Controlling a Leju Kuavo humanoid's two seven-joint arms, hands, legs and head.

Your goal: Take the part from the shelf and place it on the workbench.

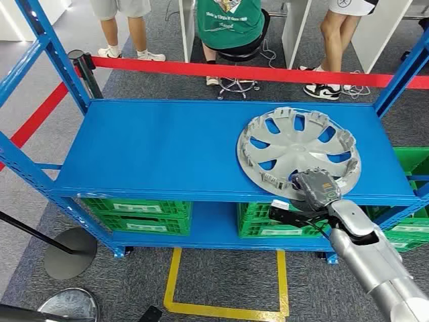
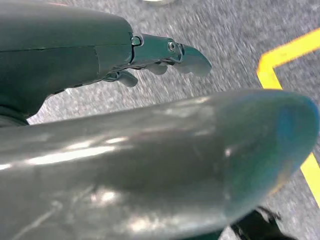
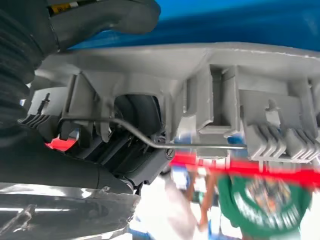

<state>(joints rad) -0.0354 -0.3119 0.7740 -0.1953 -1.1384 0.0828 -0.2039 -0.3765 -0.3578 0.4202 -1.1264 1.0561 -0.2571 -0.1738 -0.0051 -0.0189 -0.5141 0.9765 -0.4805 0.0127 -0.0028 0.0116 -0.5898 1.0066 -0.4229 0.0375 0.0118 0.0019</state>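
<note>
Item: part [image 1: 298, 151], a grey plastic wheel cover, lying flat on the blue shelf [image 1: 167, 151] with its near rim projecting past the shelf's front edge, presumably so the rim can be taken from above and below.

Right hand [image 1: 316, 191]: placed at that overhanging near rim. In the right wrist view the dark fingers [image 3: 128, 160] are seen hooked under the ribbed rim and its wire ring, the thumb above; the part is judged grasped at its edge, not yet lifted off the shelf.

Left hand [image 2: 162, 52]: hung beside the body over grey floor with a yellow marking [image 2: 290, 50] just beyond the fingertips; fingers loosely extended, nothing held.

Workbench: not located.
</note>
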